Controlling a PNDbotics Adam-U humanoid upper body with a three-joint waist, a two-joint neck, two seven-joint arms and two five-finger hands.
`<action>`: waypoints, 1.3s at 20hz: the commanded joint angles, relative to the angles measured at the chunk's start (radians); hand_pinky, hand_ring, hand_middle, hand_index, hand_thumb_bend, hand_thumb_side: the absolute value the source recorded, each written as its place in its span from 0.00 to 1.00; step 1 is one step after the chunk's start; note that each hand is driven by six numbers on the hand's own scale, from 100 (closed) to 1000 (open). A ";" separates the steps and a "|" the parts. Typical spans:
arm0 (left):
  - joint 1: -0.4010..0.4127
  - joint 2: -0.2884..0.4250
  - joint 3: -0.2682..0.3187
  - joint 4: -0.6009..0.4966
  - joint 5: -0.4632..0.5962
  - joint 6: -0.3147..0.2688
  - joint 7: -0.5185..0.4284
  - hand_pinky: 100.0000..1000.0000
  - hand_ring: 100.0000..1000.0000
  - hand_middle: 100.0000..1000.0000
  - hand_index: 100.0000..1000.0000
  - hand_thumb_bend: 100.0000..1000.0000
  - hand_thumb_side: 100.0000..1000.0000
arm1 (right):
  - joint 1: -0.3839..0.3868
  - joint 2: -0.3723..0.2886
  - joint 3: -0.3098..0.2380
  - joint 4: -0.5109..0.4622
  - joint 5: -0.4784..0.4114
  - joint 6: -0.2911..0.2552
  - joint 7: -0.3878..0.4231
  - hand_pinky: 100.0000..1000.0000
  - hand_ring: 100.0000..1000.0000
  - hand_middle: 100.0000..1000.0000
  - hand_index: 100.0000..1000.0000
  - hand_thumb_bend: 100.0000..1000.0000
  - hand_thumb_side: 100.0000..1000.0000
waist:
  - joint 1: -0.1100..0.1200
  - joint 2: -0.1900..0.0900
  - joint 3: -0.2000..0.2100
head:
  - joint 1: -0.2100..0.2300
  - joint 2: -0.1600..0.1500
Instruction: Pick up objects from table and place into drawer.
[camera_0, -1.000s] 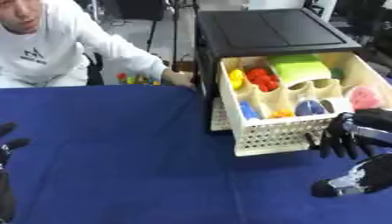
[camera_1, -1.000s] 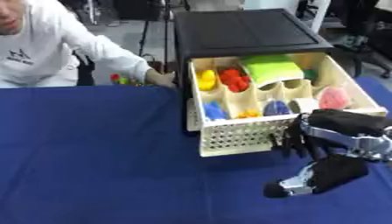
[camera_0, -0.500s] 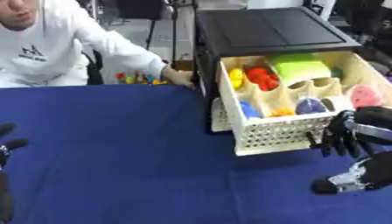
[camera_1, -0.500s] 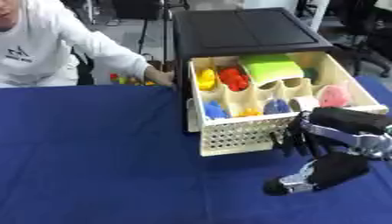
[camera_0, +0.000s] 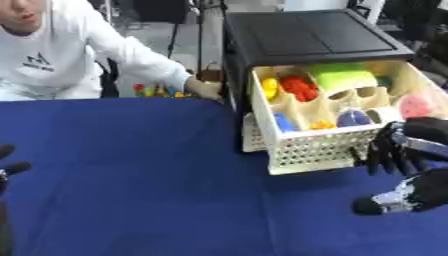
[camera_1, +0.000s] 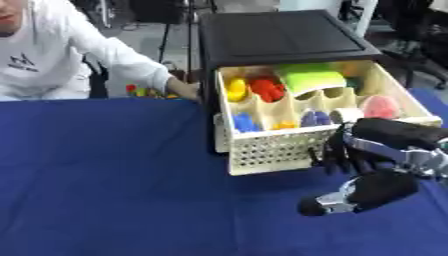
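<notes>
The table is covered in a blue cloth and takes up most of the view. At its far right stands a black cabinet with a cream drawer pulled out toward the robot; the drawer's front is a mesh of small holes. Inside the drawer lie a green roll, a pink ball, a red thing, a yellow thing and some blue things, set in separate compartments.

The right hand comes in from the right edge, just in front of the drawer's right front corner. Its dark fingers hang downward, slightly bent, close to the mesh front, and they hold nothing. The thumb sticks out low and to the left over the cloth.

The left hand shows only at the lower left edge, with a few dark fingertips in view, relaxed and empty.

Small coloured toys lie beyond the table's far edge, just left of the cabinet, by a person's hand
</notes>
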 joint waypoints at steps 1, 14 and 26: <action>-0.013 0.005 -0.001 -0.013 0.001 -0.002 -0.007 0.51 0.66 0.71 0.89 0.55 1.00 | -0.027 -0.015 -0.004 0.012 0.014 -0.003 -0.005 0.26 0.74 0.96 0.95 0.81 0.83 | -0.002 -0.010 0.004 | -0.008 -0.016; -0.016 -0.003 -0.002 -0.013 -0.005 0.001 -0.011 0.51 0.65 0.71 0.89 0.55 1.00 | -0.051 -0.002 -0.001 0.060 0.025 -0.004 -0.017 0.26 0.75 0.96 0.95 0.81 0.82 | -0.006 0.007 0.021 | -0.016 -0.029; -0.018 -0.013 -0.005 -0.013 -0.015 0.004 -0.016 0.51 0.65 0.71 0.89 0.54 1.00 | -0.069 0.011 -0.009 0.126 0.049 0.004 -0.056 0.27 0.75 0.97 0.96 0.82 0.83 | -0.010 0.028 0.040 | -0.026 -0.050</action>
